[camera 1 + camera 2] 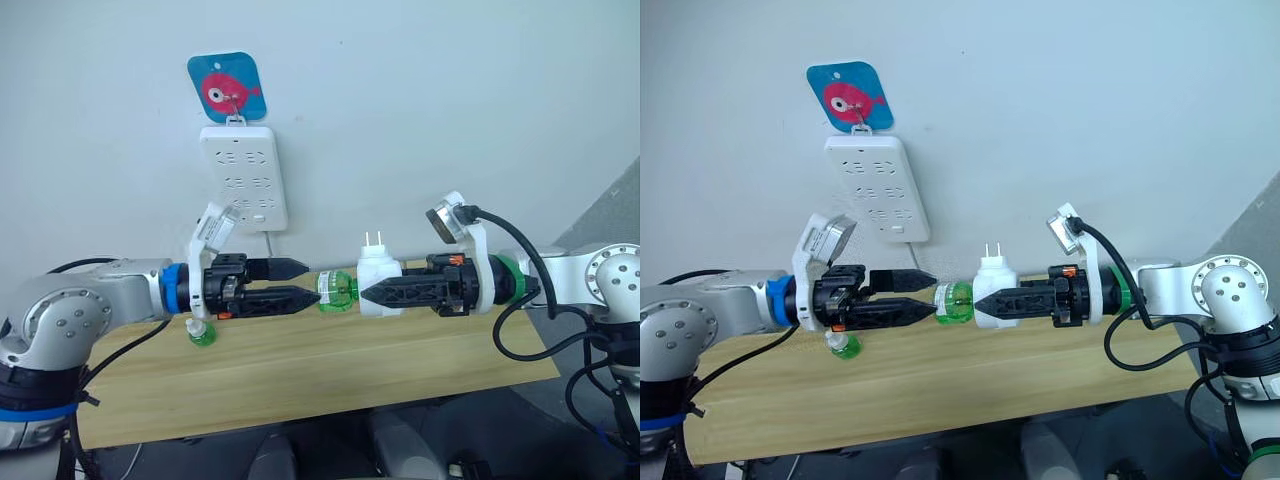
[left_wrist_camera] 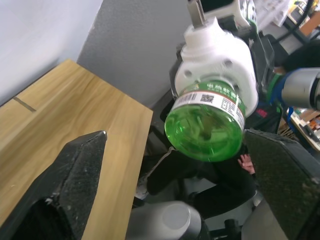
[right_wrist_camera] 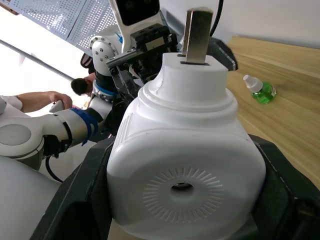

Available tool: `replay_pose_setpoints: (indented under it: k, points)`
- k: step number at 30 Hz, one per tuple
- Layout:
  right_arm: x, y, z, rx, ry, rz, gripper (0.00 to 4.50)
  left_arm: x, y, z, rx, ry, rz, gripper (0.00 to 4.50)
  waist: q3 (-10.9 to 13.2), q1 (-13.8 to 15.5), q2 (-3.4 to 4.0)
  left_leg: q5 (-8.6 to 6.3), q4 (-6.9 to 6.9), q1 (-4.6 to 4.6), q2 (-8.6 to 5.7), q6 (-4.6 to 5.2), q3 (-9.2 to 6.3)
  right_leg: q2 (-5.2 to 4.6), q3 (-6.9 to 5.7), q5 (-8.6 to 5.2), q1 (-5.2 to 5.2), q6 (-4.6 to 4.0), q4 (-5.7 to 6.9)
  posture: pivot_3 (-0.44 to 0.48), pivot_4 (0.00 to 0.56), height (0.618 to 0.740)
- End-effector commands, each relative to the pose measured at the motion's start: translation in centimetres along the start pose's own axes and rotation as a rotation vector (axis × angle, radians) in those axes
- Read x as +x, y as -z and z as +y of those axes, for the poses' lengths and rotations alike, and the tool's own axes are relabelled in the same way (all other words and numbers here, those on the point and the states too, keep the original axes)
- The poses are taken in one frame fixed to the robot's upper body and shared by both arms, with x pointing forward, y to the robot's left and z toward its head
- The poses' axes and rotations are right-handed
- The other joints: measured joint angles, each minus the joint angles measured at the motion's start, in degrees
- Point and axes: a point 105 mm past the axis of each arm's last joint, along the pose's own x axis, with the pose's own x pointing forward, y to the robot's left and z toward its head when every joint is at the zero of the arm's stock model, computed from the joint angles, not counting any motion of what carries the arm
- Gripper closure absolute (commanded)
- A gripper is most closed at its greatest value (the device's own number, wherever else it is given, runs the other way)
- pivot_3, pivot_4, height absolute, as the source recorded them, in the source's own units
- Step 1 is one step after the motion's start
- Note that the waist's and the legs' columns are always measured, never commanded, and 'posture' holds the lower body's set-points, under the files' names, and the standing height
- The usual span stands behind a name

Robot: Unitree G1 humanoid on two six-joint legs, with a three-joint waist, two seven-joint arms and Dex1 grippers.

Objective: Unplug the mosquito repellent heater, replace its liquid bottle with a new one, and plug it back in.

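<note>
My right gripper (image 1: 372, 291) is shut on the white mosquito repellent heater (image 1: 378, 272), holding it in the air above the table with its two plug prongs pointing up. A green liquid bottle (image 1: 338, 290) sticks out of the heater sideways toward my left gripper (image 1: 310, 283). That gripper is open, its fingertips (image 2: 75, 165) on either side of the bottle's base and apart from it. A second green bottle (image 1: 201, 332) with a white cap stands on the wooden table (image 1: 330, 370) beneath my left wrist.
A white multi-socket power strip (image 1: 243, 177) hangs on the wall from a blue fish hook (image 1: 227, 88), its cable running down behind the table. A person's hand (image 3: 45, 100) shows beyond the table's front side.
</note>
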Motion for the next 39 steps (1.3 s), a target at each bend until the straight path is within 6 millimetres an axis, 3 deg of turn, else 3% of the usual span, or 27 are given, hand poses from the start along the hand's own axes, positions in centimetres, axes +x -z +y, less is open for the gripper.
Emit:
replay_pose_setpoints:
  k: [1,4,7,9,14,17,21,36,39]
  points:
    - [-0.5,-1.0,0.7,-0.005,-0.023,-0.049,1.43,-0.7,-1.0,-0.1,0.219,-0.046,-0.017,0.00,0.00,0.06,0.00,0.00,0.00,0.01,0.00,0.00,0.02,0.00,0.01,0.00,0.00,0.00,0.01,-0.148,0.124,0.740]
    - [-0.8,-1.2,0.4,0.015,-0.009,-0.067,1.43,-1.1,-0.8,0.8,0.473,-0.114,-0.029,0.00,0.00,0.15,0.00,0.00,0.00,0.02,0.00,0.00,0.04,-0.01,0.03,0.00,0.00,0.00,0.00,-0.147,0.125,0.740]
    - [-0.8,-1.3,0.1,0.027,-0.002,-0.078,1.43,-1.0,0.7,0.6,0.775,-0.075,-0.011,0.00,0.00,0.14,0.01,0.00,-0.02,0.04,0.00,0.00,0.16,-0.01,0.12,0.01,0.00,-0.01,-0.03,-0.147,0.125,0.740]
    - [-0.8,-1.3,0.1,0.029,-0.001,-0.080,1.43,-0.9,1.5,0.4,0.877,-0.048,-0.010,0.00,0.00,0.25,0.00,0.00,-0.03,0.03,0.00,0.00,0.19,-0.02,0.14,0.02,0.00,-0.03,-0.05,-0.148,0.125,0.740]
    - [-0.5,-1.3,0.1,0.031,-0.005,-0.081,1.43,0.5,1.0,0.3,1.268,-0.082,-0.170,0.00,-0.02,1.15,-0.02,0.00,0.02,0.02,-0.01,0.00,0.24,-0.05,0.17,0.13,0.01,-0.15,-0.07,-0.148,0.122,0.740]
    - [-0.5,-1.3,0.2,0.030,-0.007,-0.078,1.43,1.0,0.4,1.1,1.339,-0.138,-0.238,0.00,-0.03,1.35,-0.03,0.00,0.08,0.00,-0.02,0.00,0.25,-0.05,0.20,0.19,0.03,-0.14,-0.06,-0.152,0.120,0.740]
    - [-0.4,-1.3,0.2,0.030,-0.007,-0.078,1.43,2.2,0.5,0.6,1.392,-0.088,-0.274,0.00,-0.03,1.28,-0.03,0.00,0.08,0.00,-0.02,0.01,0.25,-0.05,0.21,0.22,0.04,-0.13,-0.06,-0.155,0.118,0.740]
    - [-0.2,-1.2,0.3,0.027,-0.006,-0.082,1.43,4.4,0.1,0.3,1.398,-0.033,-0.310,0.00,-0.04,0.45,-0.03,0.00,0.06,0.00,-0.01,0.02,0.19,-0.05,0.16,0.23,0.04,-0.15,-0.03,-0.169,0.118,0.740]
    - [-0.2,-1.2,0.3,0.026,-0.006,-0.081,1.43,4.5,0.3,0.2,1.389,-0.023,-0.310,0.61,-0.04,0.11,-0.03,0.00,0.06,0.00,-0.01,0.02,0.18,-0.06,0.15,0.24,0.04,-0.16,-0.03,-0.168,0.120,0.740]
